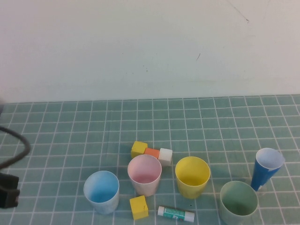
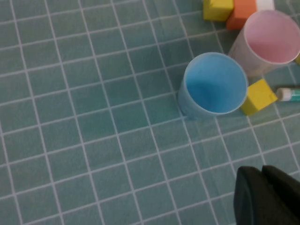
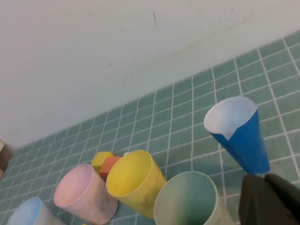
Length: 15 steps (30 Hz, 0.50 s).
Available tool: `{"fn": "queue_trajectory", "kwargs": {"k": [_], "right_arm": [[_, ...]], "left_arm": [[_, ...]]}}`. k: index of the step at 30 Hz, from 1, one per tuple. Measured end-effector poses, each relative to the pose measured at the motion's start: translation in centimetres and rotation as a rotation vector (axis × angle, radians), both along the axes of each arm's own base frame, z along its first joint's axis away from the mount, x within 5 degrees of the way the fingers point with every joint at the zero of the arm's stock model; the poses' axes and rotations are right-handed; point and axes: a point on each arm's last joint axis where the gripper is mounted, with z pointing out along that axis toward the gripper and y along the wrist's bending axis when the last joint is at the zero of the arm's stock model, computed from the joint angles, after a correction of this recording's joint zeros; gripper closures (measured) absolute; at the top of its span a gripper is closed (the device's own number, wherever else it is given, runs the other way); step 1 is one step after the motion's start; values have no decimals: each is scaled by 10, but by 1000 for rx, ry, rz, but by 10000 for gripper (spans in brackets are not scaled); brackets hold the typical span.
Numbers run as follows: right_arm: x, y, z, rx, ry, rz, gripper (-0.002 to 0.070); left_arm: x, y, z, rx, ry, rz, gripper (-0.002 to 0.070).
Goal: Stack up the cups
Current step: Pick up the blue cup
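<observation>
Four pastel cups stand upright and apart in a row near the table's front: light blue (image 1: 101,191), pink (image 1: 145,174), yellow (image 1: 192,176) and pale green (image 1: 239,201). My left gripper (image 2: 261,169) is shut and empty, hovering apart from the light blue cup (image 2: 214,84), with the pink cup (image 2: 269,40) beyond it. Only a dark part of the left arm (image 1: 7,191) shows in the high view. My right gripper (image 3: 265,177) is shut and empty beside the pale green cup (image 3: 187,201), with the yellow cup (image 3: 133,180) and pink cup (image 3: 82,192) further along. It is out of the high view.
A taller dark-blue cup (image 1: 266,168) stands at the right, close to my right gripper. Yellow (image 1: 138,148), orange (image 1: 152,152) and white (image 1: 165,155) blocks lie behind the pink cup. Another yellow block (image 1: 138,207) and a glue stick (image 1: 176,213) lie in front.
</observation>
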Motion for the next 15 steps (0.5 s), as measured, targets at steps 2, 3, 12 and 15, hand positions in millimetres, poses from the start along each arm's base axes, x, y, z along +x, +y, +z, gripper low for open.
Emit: {"fn": "queue_trajectory", "kwargs": {"k": [2, 3, 12, 15], "right_arm": [[0, 0, 0, 0, 0, 0, 679], [0, 0, 0, -2, -1, 0, 679], [0, 0, 0, -3, 2, 4, 679], [0, 0, 0, -3, 3, 5, 679]], "left_arm": [[19, 1, -1, 24, 62, -11, 677], [28, 1, -2, 30, 86, -18, 677], [74, -32, -36, 61, 262, -172, 677], [83, -50, -48, 69, 280, -216, 677]]}}
